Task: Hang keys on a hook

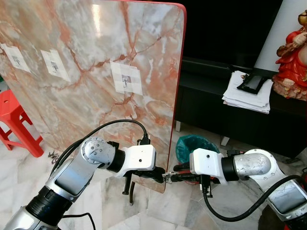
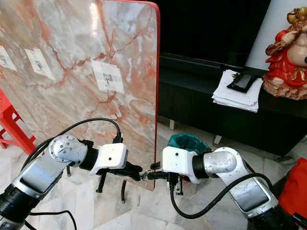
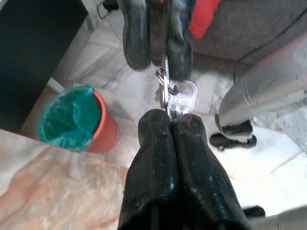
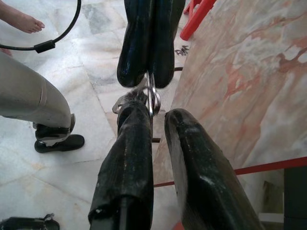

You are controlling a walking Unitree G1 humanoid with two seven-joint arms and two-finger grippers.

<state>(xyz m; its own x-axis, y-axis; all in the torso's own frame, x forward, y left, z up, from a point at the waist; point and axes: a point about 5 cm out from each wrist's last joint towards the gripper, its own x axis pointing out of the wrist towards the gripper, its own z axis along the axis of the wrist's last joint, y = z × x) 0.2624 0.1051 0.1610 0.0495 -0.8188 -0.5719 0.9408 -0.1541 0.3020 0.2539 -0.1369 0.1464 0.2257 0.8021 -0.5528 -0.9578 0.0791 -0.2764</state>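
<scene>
Passing the keys between our grippers, by the marble board's lower corner

We judge this a handover: our left gripper (image 3: 171, 125) presses its fingers together on the keys (image 3: 173, 96), while our right gripper (image 4: 152, 117), tip to tip with it, has its fingers spread beside the key ring (image 4: 153, 98). Next, one gripper must own the keys and lift them to a hook (image 1: 126, 80) on the marble board (image 1: 91, 52), well above. Which hook, and how far each projects, is hard to judge; they look tiny. The keys are nearly hidden between the fingertips in the head views.
</scene>
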